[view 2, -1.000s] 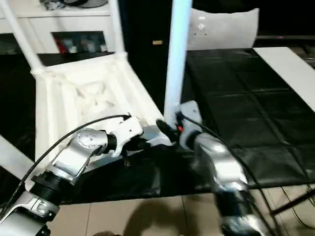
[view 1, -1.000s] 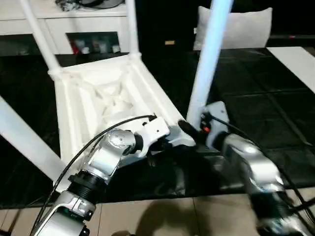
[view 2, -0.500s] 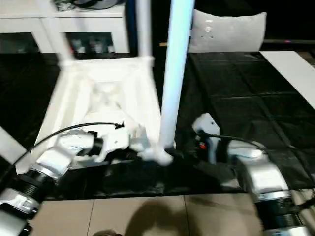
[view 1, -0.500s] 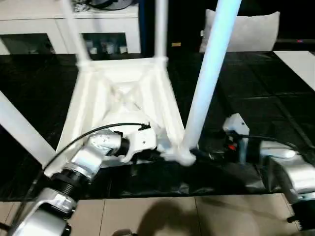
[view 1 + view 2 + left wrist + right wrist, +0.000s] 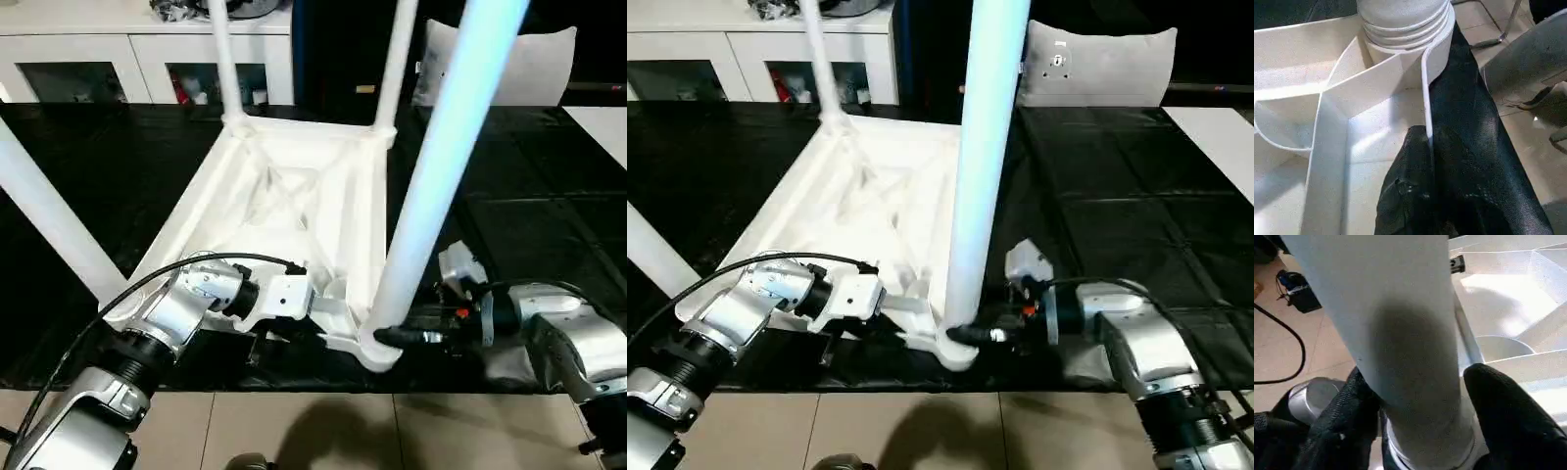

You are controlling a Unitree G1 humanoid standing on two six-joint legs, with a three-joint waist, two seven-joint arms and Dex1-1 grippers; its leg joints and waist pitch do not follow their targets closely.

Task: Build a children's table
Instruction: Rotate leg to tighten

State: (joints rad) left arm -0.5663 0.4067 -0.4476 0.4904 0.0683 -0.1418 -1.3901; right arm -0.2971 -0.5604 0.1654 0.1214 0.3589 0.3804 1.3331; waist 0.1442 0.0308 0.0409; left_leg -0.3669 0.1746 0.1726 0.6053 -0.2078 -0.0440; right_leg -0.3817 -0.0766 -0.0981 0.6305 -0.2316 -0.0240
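Fig.: upturned tabletop [image 5: 294, 196] w/ four legs up, on the black work surface [image 5: 549, 225]. We see the right gripper [image 5: 1415, 416] w/ a finger each side of the near-right leg [image 5: 441, 186] at its base; grip vs. gap: cannot tell. Leg's long axis runs upright, straight above that gripper, so right arm is nearer. Left gripper [image 5: 1425, 147], beside that corner socket, is pinched shut on the tabletop's rim.
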